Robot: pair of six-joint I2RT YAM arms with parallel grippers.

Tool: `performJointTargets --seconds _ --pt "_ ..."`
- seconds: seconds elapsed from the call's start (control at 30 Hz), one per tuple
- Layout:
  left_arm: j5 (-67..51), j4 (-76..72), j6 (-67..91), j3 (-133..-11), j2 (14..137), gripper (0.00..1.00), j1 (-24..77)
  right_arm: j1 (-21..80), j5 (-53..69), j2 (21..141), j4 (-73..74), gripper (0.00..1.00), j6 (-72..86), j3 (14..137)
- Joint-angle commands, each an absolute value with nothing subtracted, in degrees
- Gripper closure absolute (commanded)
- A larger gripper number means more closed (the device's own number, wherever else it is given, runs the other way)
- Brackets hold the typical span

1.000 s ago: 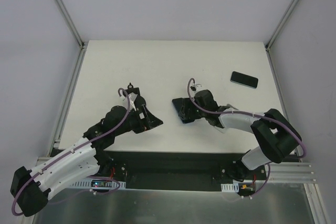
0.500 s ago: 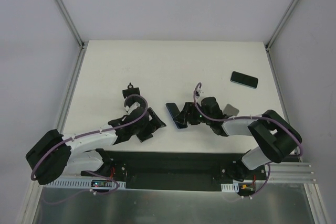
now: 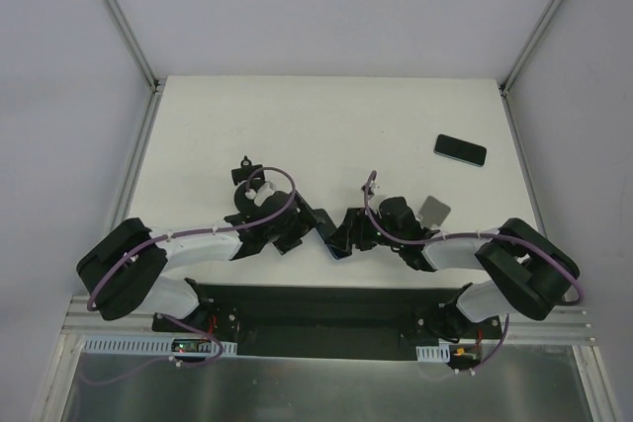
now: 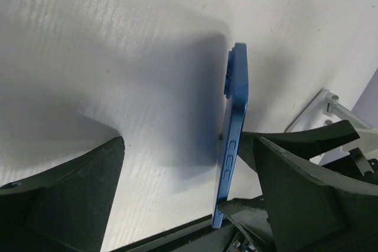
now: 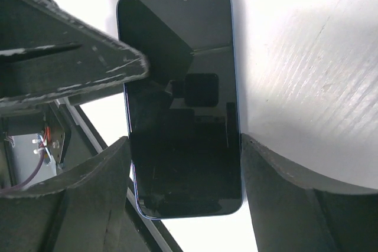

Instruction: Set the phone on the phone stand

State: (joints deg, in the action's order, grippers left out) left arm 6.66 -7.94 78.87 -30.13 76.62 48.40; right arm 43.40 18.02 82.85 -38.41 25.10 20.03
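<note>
left fingers (image 4: 71, 199) are wide open with nothing in them. phone (image 4: 236, 140) sits in their gap, up on a long edge, seen edge-on. its long axis runs straight away from the left wrist, camera bump facing that view's left-hand finger. it's off-centre, close to the other finger. so left would close on the two flat faces; imo it needs a small sideways shift first. can't tell if the lower edge touches the surface (image 3: 297, 126).

right fingers (image 5: 295, 199) sit against both long edges and look clamped across the width, screen toward that wrist. both arms are right at it, near-centre.

further right: grey plate (image 3: 433, 211) beside the right arm, dark slab (image 3: 460, 149) well apart at back-right. can't tell which is the stand.
</note>
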Motion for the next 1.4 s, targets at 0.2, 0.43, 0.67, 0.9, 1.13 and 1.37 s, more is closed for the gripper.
performJointTargets --seconds 0.2,0.43,0.67,0.9,1.13,1.37 --pt "7.47 -15.99 75.68 -33.49 80.07 0.48 48.87 47.28 17.32 78.49 -28.41 0.99 23.56 18.54" --pt "4.22 -18.20 64.10 -32.43 72.10 1.00 48.87 48.52 13.28 65.42 -17.50 0.34 18.03 19.24" --pt "-3.76 -19.42 45.46 -31.99 53.81 1.00 48.87 48.52 17.30 51.08 -2.66 0.04 7.92 24.16" --pt "-22.21 -26.72 34.03 -30.05 41.41 1.00 48.78 48.43 32.93 43.42 -11.49 0.03 11.32 24.26" --pt "-31.02 -29.26 34.80 -32.61 41.04 1.00 48.78 51.06 40.87 44.12 -26.54 0.35 18.90 25.39" --pt "-30.06 -31.38 37.35 -33.22 41.05 1.00 48.78 56.07 37.63 44.64 -28.12 0.48 17.75 26.72"
